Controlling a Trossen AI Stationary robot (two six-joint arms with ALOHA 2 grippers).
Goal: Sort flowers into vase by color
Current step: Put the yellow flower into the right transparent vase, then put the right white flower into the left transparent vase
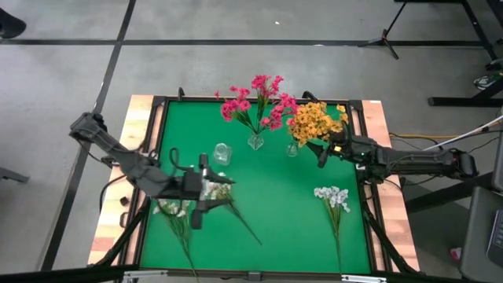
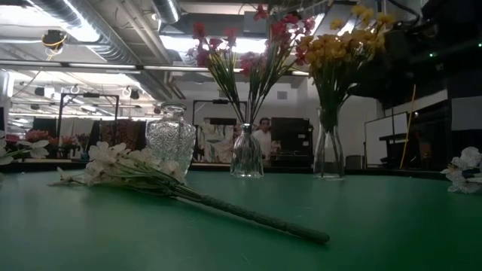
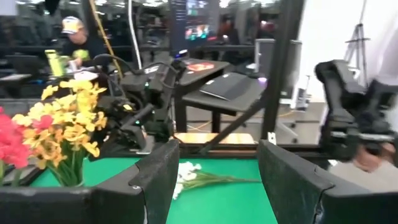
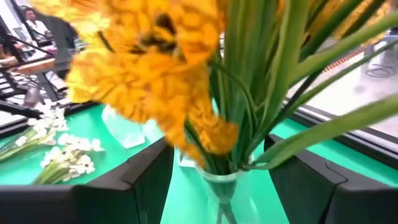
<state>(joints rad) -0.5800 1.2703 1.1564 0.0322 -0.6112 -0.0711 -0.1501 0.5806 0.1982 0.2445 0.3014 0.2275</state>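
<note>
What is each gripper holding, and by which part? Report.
Nothing. The left gripper is open and empty; the right gripper stands open around the yellow flowers' stems, unclamped.

The high camera looked straight down on the whole green bench [image 1: 299,228] and both arms. The low camera sat at bench height, facing level across it into the room, with a white sprig [image 2: 135,172] lying close to the lens. The left wrist camera looked past its own end effector [image 3: 217,180] across the bench toward the right arm. The right wrist camera sat very near the yellow flowers [image 4: 155,68], which filled its picture. The yellow bunch showed in all four views.
</note>
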